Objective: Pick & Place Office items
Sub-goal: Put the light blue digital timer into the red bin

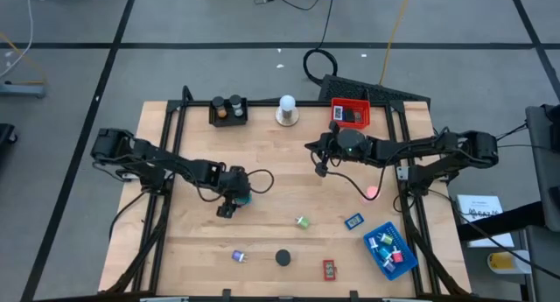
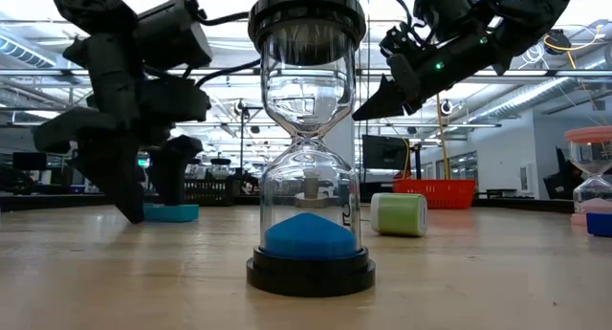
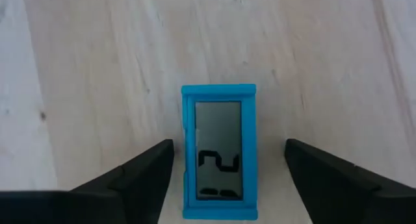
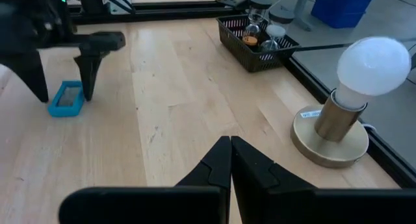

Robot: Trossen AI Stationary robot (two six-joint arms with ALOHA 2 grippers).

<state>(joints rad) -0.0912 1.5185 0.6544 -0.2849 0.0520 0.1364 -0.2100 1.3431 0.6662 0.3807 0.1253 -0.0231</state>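
Bare wood all around the blue timer [image 3: 219, 151], and the left gripper [image 3: 227, 178] straddles it, fingers wide, not touching. Right gripper [image 4: 230, 160] hangs pinched closed over open mid-table, empty.

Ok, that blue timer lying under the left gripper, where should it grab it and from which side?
Grip the blue timer across its two long side edges, coming straight down from above. It lies flat on the table, screen up, and the open left gripper already has a finger on either side of its narrow width.
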